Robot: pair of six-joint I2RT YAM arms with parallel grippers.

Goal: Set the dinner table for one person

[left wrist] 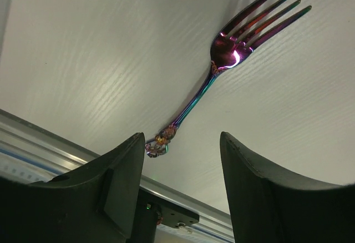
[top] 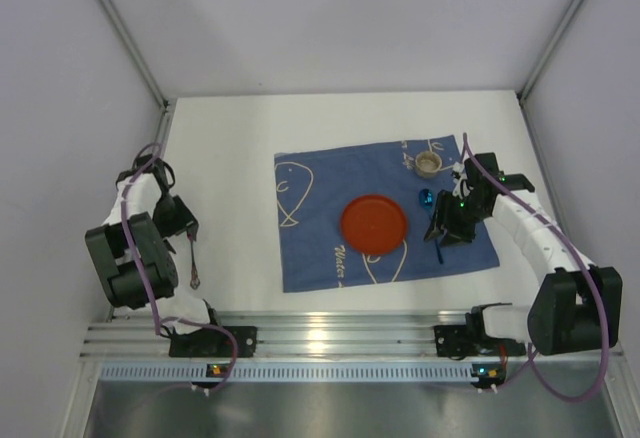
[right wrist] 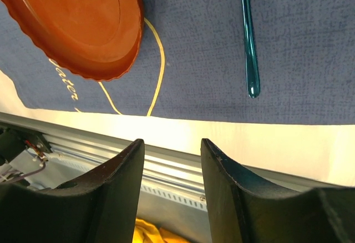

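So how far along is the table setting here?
Done: plate, spoon and cup sit on the blue cloth. In hand: nothing; left gripper open over the fork, which lies on bare table off the cloth; right gripper open too. Left: place the fork.

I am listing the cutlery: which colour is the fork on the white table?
The fork is iridescent, purple to teal; the left wrist view shows it best.

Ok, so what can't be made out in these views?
Spoon: right wrist view cuts off its bowl at the top edge; from above the right gripper covers mid-handle.
Plate: cropped by right wrist view's top and left edges.
Cup: top view, too small to see contents.
Fork: top view, tines too small.
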